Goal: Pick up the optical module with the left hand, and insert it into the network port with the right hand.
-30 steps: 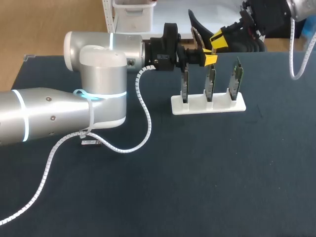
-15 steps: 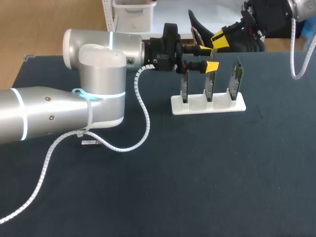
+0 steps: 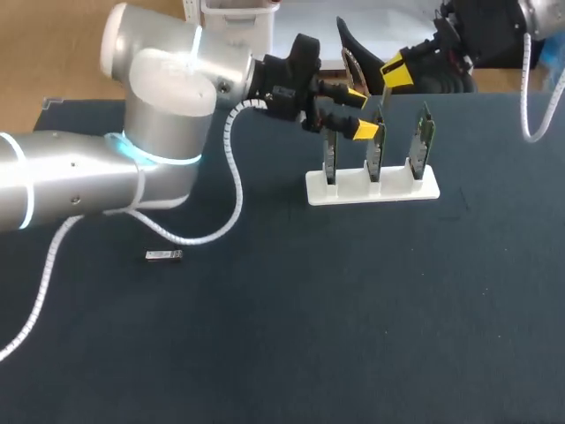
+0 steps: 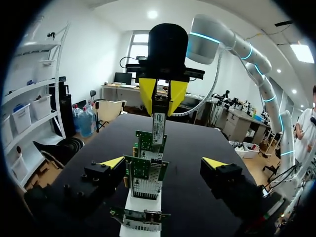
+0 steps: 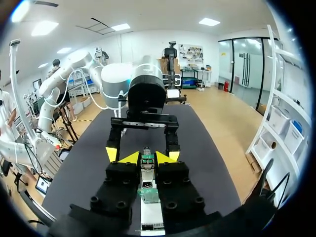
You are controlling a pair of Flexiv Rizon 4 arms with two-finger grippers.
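The optical module (image 4: 158, 127), a small silver bar, hangs upright over the middle network card (image 4: 145, 174). My right gripper (image 4: 163, 95) is shut on its upper end. In the left wrist view the module (image 5: 146, 159) sits between the right gripper's (image 5: 146, 157) yellow tips. In the head view the right gripper (image 3: 391, 72) is above the card stand (image 3: 371, 189). My left gripper (image 3: 358, 109) is open just left of the middle card and holds nothing. Its own view shows the left gripper (image 4: 163, 162) with jaws spread wide either side of the cards.
The white stand carries three upright green network cards (image 3: 375, 150). A second small module (image 3: 164, 255) lies flat on the dark table at the left, near my left arm (image 3: 159, 97).
My left gripper has opened and let go of the module, which stays in the right gripper. The left arm has shifted and turned, uncovering the small module on the table.
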